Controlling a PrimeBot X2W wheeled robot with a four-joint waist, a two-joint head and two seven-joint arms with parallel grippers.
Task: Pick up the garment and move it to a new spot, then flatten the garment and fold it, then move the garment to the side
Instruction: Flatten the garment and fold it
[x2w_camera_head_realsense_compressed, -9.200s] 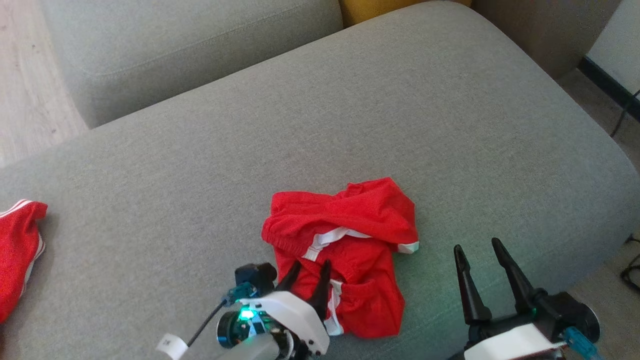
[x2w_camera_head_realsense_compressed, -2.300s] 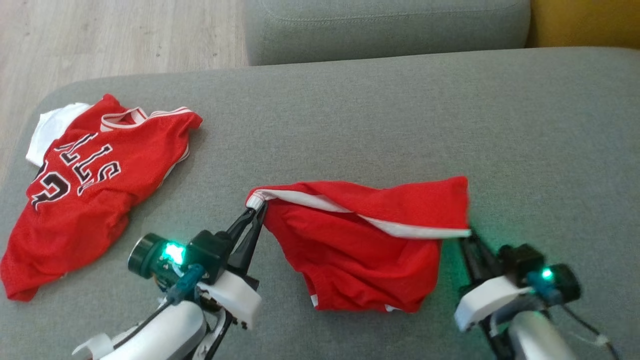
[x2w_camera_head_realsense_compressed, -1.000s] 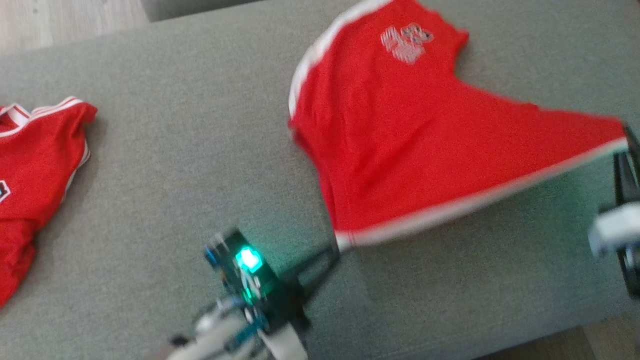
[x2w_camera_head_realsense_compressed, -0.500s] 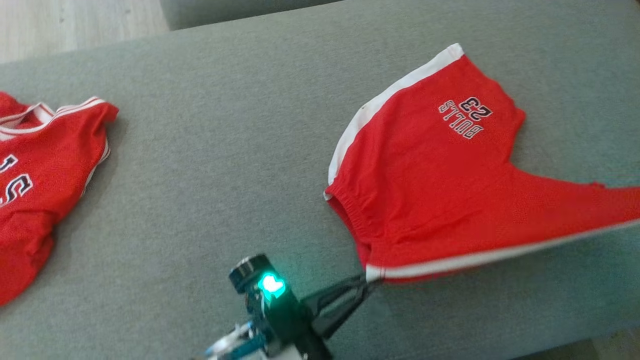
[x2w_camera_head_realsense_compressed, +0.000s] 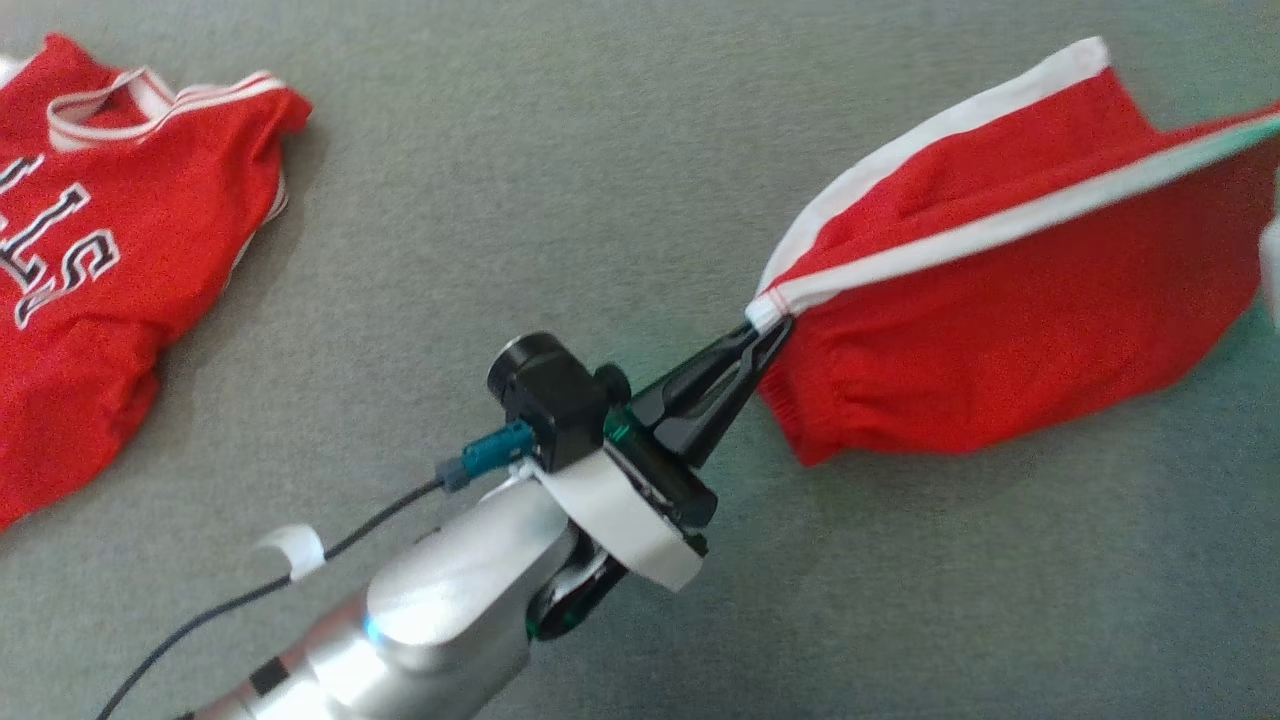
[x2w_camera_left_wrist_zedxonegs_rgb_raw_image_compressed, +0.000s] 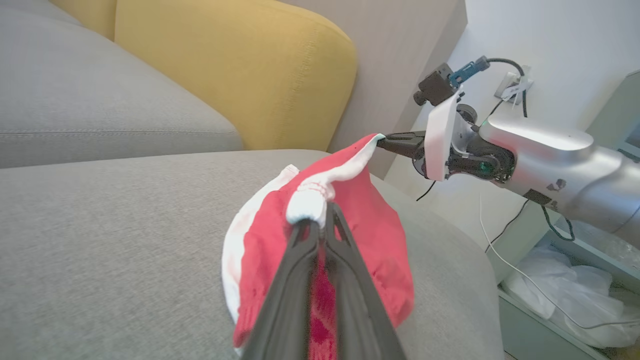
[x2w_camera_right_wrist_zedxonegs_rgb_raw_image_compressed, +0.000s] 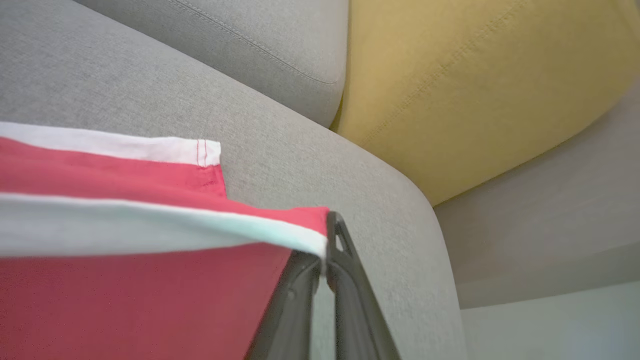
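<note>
A grey sofa seat (x2w_camera_head_realsense_compressed: 560, 140) seen from above, with a pair of red shorts (x2w_camera_head_realsense_compressed: 1000, 330) trimmed in white lifted along one side edge by two robot grippers, the far side still lying on the seat. The left gripper (x2w_camera_head_realsense_compressed: 768, 335) has its two dark fingers pressed together on one white-edged corner of the waistband; the right gripper (x2w_camera_right_wrist_zedxonegs_rgb_raw_image_compressed: 325, 252) is likewise clamped on the leg-hem end of the same white side stripe, so the white band runs taut between them and the red cloth sags below in a loose pouch. The shorts are on the right part of the seat, close to its rounded right corner, beside a yellow cushion (x2w_camera_left_wrist_zedxonegs_rgb_raw_image_compressed: 240, 65); whether the lowest fold of the lifted side brushes the seat cannot be told. A red basketball jersey (x2w_camera_head_realsense_compressed: 90, 250) with black and white lettering lies flat toward the left end of the seat, well apart from the shorts. Judging by this, the pick-up and the flattening are done and a fold of one side over the other looks under way. Not yet done: finishing the folding, then moving the folded piece to the side
</note>
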